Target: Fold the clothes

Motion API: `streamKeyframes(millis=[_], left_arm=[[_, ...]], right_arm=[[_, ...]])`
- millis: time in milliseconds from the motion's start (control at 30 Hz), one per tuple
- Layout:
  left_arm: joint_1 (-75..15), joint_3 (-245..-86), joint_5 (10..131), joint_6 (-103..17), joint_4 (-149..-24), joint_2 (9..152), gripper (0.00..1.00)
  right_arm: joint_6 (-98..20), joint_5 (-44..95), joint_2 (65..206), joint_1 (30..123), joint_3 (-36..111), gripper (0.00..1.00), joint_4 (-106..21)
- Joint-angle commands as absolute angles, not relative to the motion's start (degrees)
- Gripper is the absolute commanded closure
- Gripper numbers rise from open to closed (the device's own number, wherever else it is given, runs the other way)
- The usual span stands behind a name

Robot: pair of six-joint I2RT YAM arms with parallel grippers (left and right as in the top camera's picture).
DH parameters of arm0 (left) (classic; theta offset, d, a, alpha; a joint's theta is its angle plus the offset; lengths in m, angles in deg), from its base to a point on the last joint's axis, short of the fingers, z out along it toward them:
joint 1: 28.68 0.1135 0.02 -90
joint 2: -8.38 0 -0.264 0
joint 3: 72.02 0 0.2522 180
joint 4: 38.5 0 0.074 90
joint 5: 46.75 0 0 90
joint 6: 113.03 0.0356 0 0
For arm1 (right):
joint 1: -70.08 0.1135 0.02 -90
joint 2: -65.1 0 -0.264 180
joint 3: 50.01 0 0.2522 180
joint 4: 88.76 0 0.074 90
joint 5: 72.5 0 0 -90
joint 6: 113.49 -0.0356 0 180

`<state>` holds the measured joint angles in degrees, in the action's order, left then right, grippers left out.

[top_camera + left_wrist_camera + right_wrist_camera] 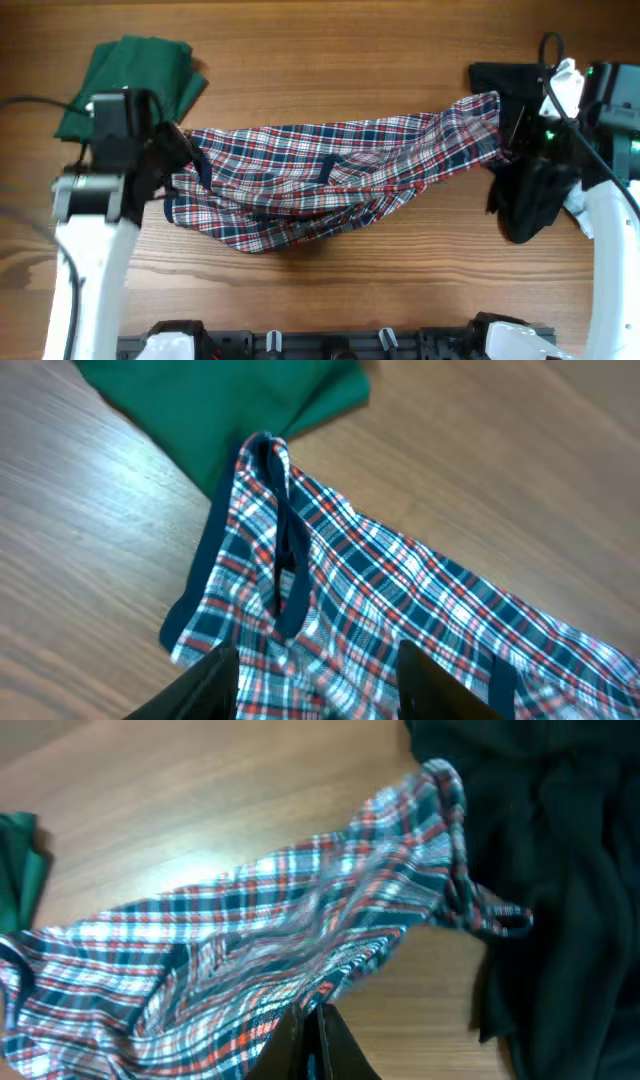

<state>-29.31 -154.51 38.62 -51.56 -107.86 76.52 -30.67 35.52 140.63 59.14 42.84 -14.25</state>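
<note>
Plaid garment (330, 175), stretched along worktop (330, 50): right tool (308, 1025) pinched shut on hem, left tool (318, 665) half-open above opp. end, prob. to tension for fold.

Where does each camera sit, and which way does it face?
Overhead: above the table, facing down on the plaid garment; both arms show.
Left wrist: on that arm, faces plaid trim and green garment; left end effector shows.
Right wrist: on that arm, faces black garment and plaid; shut right end effector shows.
Shared: plaid garment.

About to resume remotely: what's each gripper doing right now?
Left gripper: open, jaws above the plaid garment.
Right gripper: shut, apparently pinching the plaid garment's edge.
</note>
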Motion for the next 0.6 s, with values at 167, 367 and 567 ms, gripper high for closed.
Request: streamKeyframes(millis=[167,367,567], left_arm=[[-28.9,-154.3,40.3,-50.2,-118.0,67.9,0.49],[-29.3,-154.3,48.1,-47.1,-120.1,72.6,0.53],[-33.0,-149.7,53.3,-44.0,-115.6,82.0,0.52]], right_arm=[[-28.0,36.6,140.3,59.4,56.5,0.96,-16.7],[-27.9,36.7,142.2,59.4,56.5,0.96,-16.4],[-27.9,36.7,142.3,59.4,56.5,0.96,-15.4]])
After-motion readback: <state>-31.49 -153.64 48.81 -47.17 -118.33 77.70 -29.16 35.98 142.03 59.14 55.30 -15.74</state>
